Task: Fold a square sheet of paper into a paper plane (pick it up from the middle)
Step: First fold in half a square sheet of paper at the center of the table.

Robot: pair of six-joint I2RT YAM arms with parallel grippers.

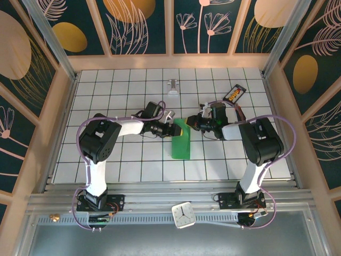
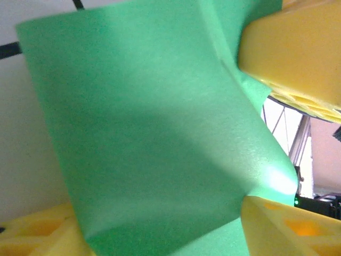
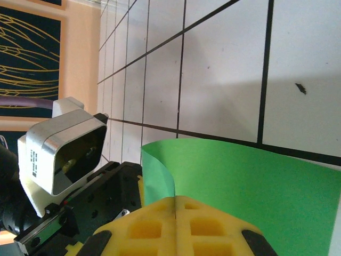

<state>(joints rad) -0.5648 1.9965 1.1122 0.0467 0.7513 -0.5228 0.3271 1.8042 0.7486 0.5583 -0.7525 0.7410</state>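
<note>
Two sets of fingers meet at the square sheet of paper (image 1: pixel 181 141) (folded to a green strip) in the middle of the bench (image 1: pixel 133 165), the left fingers (image 2: pixel 298 48) spread around its edge, the right fingers (image 3: pixel 149 229) pressed together, pinching it.

- The top external camera looked steeply down from above and behind the left arm (image 1: pixel 98 141) and the right arm (image 1: pixel 261 141), far enough off to take in the whole gridded table (image 1: pixel 128 165).
- The left wrist camera sat very near the green sheet of paper (image 2: pixel 154 133), its yellow fingers (image 2: pixel 298 48) at the frame's edges.
- The right wrist camera looked low across the tiles, over its closed fingertips (image 3: pixel 144 229), toward the left arm's silver camera housing (image 3: pixel 64 149).
- All three shared the sheet.
</note>
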